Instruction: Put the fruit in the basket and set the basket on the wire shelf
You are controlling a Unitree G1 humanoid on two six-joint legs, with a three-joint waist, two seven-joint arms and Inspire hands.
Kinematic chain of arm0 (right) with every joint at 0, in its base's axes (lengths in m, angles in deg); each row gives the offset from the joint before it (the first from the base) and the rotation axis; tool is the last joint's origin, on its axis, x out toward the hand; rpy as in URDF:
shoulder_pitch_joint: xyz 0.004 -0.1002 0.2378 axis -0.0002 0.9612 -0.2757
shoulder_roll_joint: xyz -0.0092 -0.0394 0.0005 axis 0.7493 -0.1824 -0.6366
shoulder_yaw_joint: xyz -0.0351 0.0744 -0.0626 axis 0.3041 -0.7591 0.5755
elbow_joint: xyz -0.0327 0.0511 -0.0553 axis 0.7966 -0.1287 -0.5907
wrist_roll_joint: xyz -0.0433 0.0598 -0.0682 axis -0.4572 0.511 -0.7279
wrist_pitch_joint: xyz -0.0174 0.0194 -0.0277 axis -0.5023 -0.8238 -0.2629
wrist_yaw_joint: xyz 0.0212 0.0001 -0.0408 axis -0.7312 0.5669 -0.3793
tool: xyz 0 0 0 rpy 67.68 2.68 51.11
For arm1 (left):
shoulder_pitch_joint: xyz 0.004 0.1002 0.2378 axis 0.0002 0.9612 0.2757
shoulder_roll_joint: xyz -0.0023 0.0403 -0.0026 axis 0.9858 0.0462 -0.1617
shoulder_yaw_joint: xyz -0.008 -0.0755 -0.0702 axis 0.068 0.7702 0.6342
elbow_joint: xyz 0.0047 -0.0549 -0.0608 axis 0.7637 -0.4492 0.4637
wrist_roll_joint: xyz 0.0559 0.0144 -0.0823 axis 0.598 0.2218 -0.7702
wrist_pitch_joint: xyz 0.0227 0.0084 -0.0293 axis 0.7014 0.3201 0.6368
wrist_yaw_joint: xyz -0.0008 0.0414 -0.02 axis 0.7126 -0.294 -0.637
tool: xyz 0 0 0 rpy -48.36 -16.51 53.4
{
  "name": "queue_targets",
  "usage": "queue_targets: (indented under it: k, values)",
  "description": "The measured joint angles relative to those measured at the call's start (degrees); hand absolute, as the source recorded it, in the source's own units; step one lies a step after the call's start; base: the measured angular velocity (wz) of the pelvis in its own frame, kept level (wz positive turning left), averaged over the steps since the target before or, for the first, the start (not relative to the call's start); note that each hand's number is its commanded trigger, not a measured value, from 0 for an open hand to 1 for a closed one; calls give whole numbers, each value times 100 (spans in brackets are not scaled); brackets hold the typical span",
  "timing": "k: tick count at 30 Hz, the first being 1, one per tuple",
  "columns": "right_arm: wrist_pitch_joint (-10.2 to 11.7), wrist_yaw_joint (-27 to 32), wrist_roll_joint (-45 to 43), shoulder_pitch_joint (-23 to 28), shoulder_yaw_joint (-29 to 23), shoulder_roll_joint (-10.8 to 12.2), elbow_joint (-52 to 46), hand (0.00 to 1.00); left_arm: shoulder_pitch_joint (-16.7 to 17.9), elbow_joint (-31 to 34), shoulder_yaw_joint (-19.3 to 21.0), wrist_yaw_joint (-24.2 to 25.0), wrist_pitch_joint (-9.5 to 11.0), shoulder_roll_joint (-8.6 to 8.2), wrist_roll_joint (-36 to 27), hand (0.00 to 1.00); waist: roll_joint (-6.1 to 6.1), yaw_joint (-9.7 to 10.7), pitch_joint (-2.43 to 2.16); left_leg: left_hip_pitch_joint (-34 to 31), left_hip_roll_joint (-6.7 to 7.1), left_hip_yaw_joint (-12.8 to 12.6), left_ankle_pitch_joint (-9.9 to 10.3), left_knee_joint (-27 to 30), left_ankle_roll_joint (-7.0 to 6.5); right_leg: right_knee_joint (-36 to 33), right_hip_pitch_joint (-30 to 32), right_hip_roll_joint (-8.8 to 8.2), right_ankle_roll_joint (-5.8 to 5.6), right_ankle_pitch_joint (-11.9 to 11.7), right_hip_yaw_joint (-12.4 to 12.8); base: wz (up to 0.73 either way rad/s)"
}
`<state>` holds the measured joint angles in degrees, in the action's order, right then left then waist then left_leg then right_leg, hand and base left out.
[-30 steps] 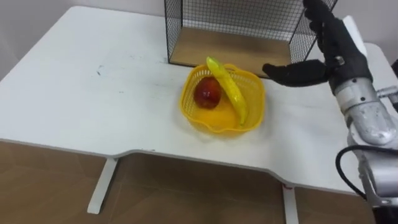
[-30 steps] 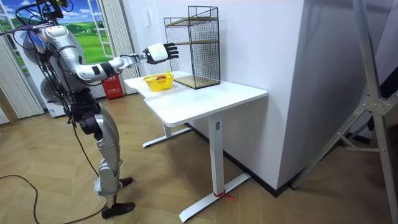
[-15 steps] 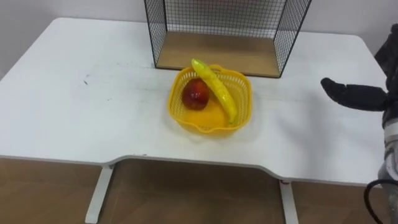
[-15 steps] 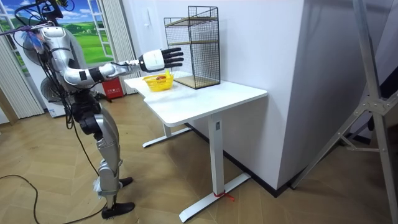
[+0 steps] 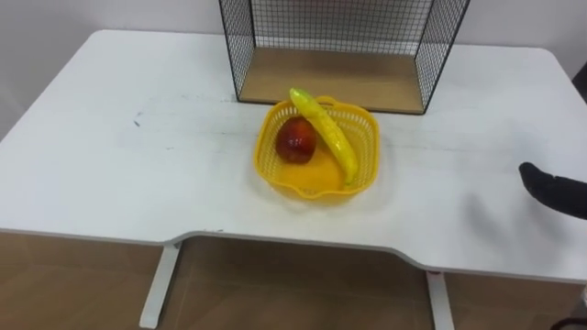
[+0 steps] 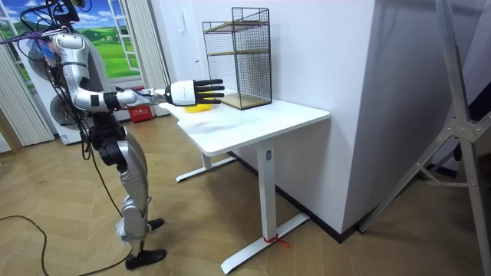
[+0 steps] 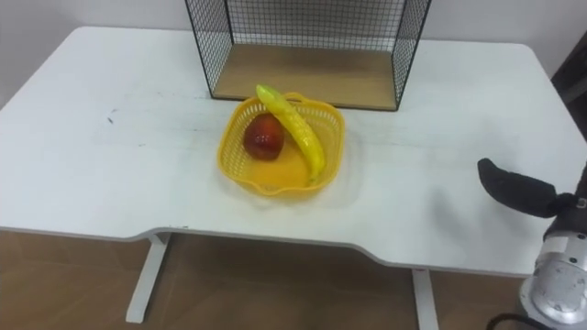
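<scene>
2 in basket [image 5: 362,131]: apple [image 5: 297,140], banana [image 5: 326,137]; wire shelf [image 5: 330,79] behind.

A bare, lab-like test room: a white sit-stand counter [image 6: 261,121] on wood-look floor [image 6: 230,222], blank white partition walls [image 6: 330,54], vertical blinds [image 6: 23,100] beside a window [image 6: 115,46], and a metal stand [image 6: 459,115].
</scene>
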<state>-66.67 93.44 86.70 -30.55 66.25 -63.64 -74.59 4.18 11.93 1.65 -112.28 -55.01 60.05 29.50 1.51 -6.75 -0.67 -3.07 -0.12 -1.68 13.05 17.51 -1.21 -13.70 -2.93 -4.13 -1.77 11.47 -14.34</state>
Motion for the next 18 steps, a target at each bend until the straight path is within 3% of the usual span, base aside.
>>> queue_targets:
  k: [5, 9, 14, 18]
  values:
    - [250, 211, 261, -5, -78, -5, -1, 0, -45, 789, 1, -312, 105, 242, 712, 0, 43, -30, 37, -148, -11, 57, 69, 227, -6, 5, 5, 23, 1, 1, -27, 5]
    - [256, 230, 285, -6, -77, -8, 0, 0, -85, 1409, 2, -366, 192, 372, 1190, 0, 91, -16, 61, -246, 8, 57, 80, 326, -28, -23, 137, 5, -9, 18, 6, 1]
    - [261, 120, 207, -16, -51, -12, 0, 0, -125, 2080, -65, -22, 207, 451, 1386, 0, 110, 33, 53, -210, 59, 43, 55, 266, -63, -96, 139, -53, -42, 43, 20, 0]
    - [309, 12, 204, -205, 66, -8, 0, 0, -399, 2359, -592, 377, 207, 452, 1391, 0, 103, 52, 71, -238, 68, 54, 54, 259, -65, -121, 164, -60, -47, 46, 22, 1]
